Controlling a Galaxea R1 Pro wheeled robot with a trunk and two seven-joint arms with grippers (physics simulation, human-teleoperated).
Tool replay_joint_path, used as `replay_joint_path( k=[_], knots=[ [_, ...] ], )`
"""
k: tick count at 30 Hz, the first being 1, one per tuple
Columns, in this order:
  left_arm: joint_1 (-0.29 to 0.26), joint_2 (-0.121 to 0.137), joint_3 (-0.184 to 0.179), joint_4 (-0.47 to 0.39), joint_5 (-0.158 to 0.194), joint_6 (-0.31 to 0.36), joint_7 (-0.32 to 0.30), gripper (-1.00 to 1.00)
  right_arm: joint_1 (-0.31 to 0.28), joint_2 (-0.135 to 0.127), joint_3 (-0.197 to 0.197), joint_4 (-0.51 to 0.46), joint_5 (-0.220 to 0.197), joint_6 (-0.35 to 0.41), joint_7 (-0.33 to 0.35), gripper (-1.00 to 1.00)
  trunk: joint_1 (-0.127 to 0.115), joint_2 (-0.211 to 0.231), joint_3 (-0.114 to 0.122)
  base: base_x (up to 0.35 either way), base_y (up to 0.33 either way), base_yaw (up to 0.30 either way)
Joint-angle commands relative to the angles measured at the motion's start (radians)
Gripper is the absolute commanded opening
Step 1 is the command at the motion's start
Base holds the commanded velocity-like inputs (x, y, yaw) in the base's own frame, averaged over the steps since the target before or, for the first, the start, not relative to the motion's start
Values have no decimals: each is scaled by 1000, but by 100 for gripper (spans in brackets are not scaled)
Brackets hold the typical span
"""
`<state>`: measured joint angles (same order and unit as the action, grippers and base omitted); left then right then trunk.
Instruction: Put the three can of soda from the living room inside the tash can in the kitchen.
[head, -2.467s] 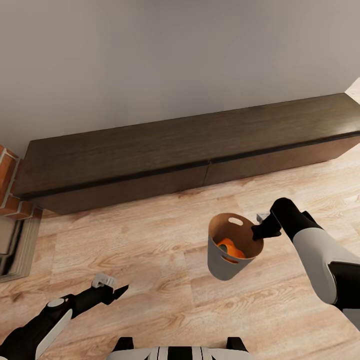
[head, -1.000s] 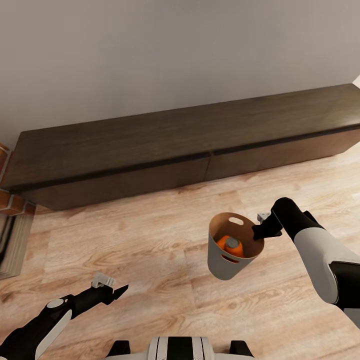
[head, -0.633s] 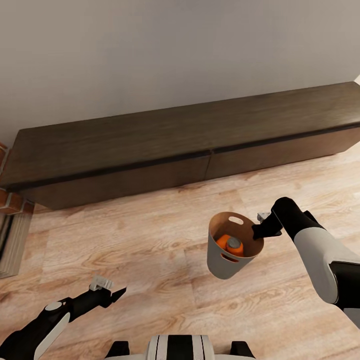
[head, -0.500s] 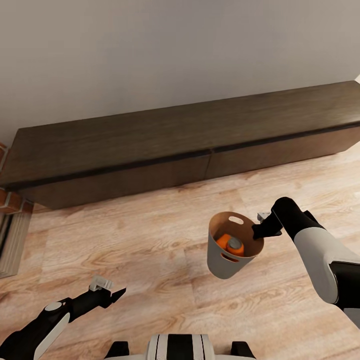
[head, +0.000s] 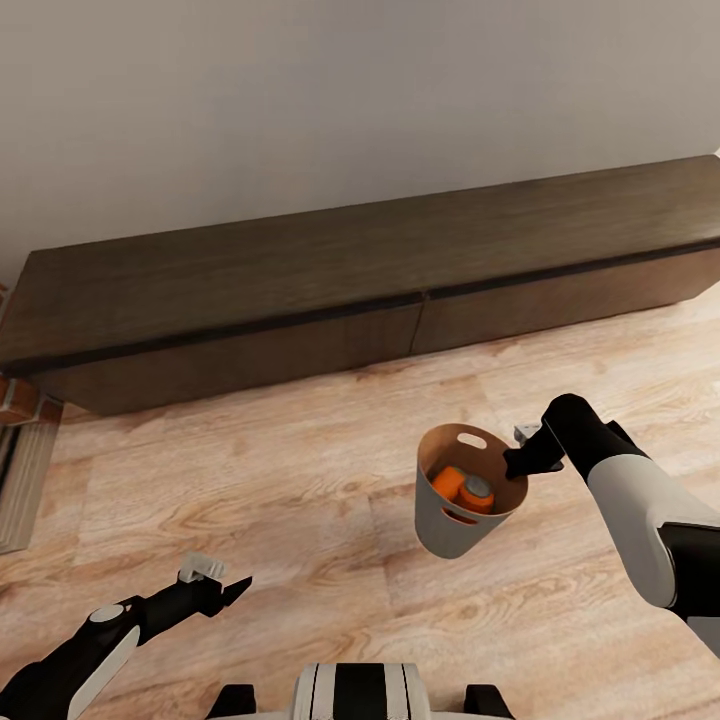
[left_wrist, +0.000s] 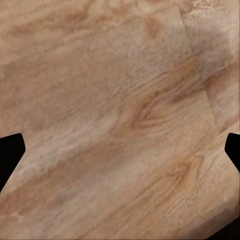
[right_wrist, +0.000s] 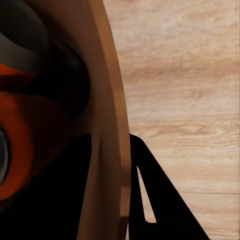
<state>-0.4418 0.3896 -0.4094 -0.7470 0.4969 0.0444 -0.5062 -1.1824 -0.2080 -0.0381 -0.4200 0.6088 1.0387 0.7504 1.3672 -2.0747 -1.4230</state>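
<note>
While the right gripper (head: 516, 462) clamps the rim of the small grey tapered bin with a copper-brown inside (head: 440, 525) above the pale wood floor (head: 300, 500), two orange soda cans (head: 463, 488) sit inside it. Low on the other side, the left gripper (head: 225, 588) hangs with jaws apart, holding nothing, before the long dark low cabinet (head: 300, 290).
</note>
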Motion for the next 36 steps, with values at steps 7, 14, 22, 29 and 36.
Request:
replay_joint_path(
  k=[7, 14, 22, 29, 36],
  knots=[
    [0, 0, 0, 6, 0, -3, 0, 100, 0, -1, -1, 0, -20, 9, 5, -100, 23, -42, -19, 0, 0, 0],
    [0, 0, -2, 6, 0, -3, 1, 100, 1, -2, 0, 0, -18, 9, 10, -100, 23, -42, -19, 0, 0, 0],
    [0, 0, -8, 6, -1, -3, 5, 100, 1, -1, 0, 0, -18, 9, 10, -100, 50, -91, -41, 0, 0, 0],
    [0, 0, -9, 6, -1, -3, 7, 100, 1, -2, 1, 0, -17, 9, 13, -100, 65, -119, -53, 0, 0, 0],
    [0, 0, -11, 6, -1, -29, 6, 100, 1, -2, 1, 0, -17, 9, 14, -100, 65, -119, -53, 0, 0, 0]
  ],
)
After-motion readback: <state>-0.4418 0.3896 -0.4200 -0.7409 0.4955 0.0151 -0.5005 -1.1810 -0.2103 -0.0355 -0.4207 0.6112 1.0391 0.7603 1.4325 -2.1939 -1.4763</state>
